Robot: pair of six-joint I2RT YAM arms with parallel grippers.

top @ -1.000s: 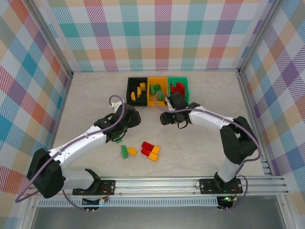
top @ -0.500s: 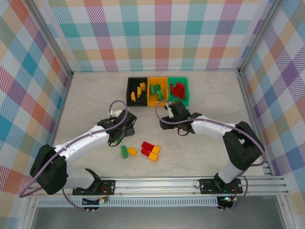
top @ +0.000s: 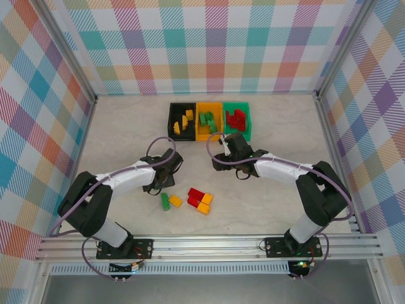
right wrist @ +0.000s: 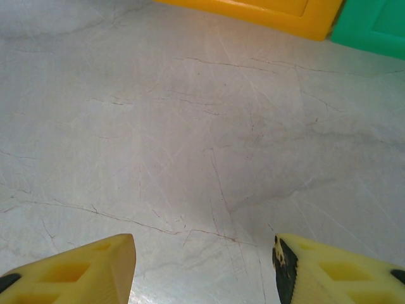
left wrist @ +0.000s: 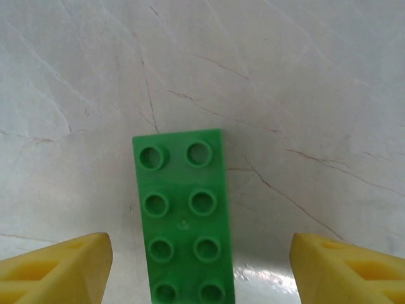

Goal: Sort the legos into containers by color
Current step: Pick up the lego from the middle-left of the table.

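A green lego [left wrist: 183,221] lies flat on the table, studs up, between the fingers of my left gripper [left wrist: 199,256], which is open with a gap on each side of the brick. From above, the left gripper [top: 159,180] hangs low over the table. My right gripper [top: 221,159] is open over bare table near the bins, nothing between its fingers [right wrist: 82,266]. Loose legos lie in front: green [top: 165,201], yellow [top: 175,201], red [top: 196,195] and yellow-orange [top: 204,204]. The black container [top: 171,121] holds yellow bricks, the orange-yellow container [top: 198,126] green ones, the green container [top: 249,120] red ones.
The three bins stand side by side at the middle back of the marble table. The right wrist view catches the near walls of the orange-yellow bin [right wrist: 253,12] and the green bin [right wrist: 373,25]. Checked walls enclose the table; a metal rail [top: 209,244] runs along the near edge.
The left arm has folded in and the gripper has sunk over the green lego, its jaws a little narrower. The right gripper drew back from the bins, then held still.
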